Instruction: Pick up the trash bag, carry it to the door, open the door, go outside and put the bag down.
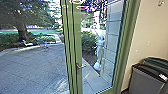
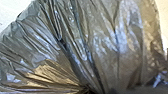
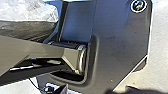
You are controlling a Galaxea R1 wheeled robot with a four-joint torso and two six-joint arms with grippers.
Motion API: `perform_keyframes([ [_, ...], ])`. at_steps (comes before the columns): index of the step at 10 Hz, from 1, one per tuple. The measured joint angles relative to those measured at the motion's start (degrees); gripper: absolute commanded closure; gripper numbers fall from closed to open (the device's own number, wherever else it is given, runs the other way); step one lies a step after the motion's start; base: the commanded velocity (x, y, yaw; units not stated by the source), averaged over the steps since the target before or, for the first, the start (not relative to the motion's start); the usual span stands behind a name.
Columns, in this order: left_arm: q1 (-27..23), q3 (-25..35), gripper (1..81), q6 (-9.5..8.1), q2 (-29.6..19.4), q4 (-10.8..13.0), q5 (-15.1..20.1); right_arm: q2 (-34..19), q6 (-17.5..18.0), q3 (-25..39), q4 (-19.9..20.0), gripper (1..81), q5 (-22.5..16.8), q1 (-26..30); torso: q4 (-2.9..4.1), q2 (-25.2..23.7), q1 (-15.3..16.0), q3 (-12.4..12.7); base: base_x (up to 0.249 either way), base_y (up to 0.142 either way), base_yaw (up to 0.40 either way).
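While my left tool (image 2: 87,90) looks clamped on the trash bag (image 2: 112,50), I'd guess the door (image 1: 78,37) step's on, needing careful lining up near that handle (image 1: 79,66).

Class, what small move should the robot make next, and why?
Probably a slight turn left: in the head view the door handle stands close to the middle, while the paved yard spreads left of it, and the trash bag likely needs room.

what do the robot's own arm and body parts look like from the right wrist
The jointed bar is grey-brown and flat-sided, with a pale metallic ring at its joint. Beside it, the wide plate is dark, pale-edged, with a round fitting.
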Motion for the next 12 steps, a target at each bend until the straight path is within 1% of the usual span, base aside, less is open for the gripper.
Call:
perform_keyframes([
  [10,0.0,0.0,81.1,0.0,0.0,0.0,0.0,0.0,0.0,0.0,0.0,1.0,-0.1,0.0,0.0,0.0,0.0,0.0,0.124,-0.09,0.0],
  [11,0.0,0.0,81.1,0.0,0.0,0.0,0.0,0.0,0.0,0.0,0.0,1.0,-0.1,0.0,0.0,0.0,0.0,0.0,0.124,-0.073,0.0],
  [12,0.0,0.0,81.1,0.0,0.0,0.0,0.0,0.0,0.0,0.0,0.0,1.0,-0.1,0.0,0.0,0.0,0.0,0.0,0.124,0.0,0.0],
])
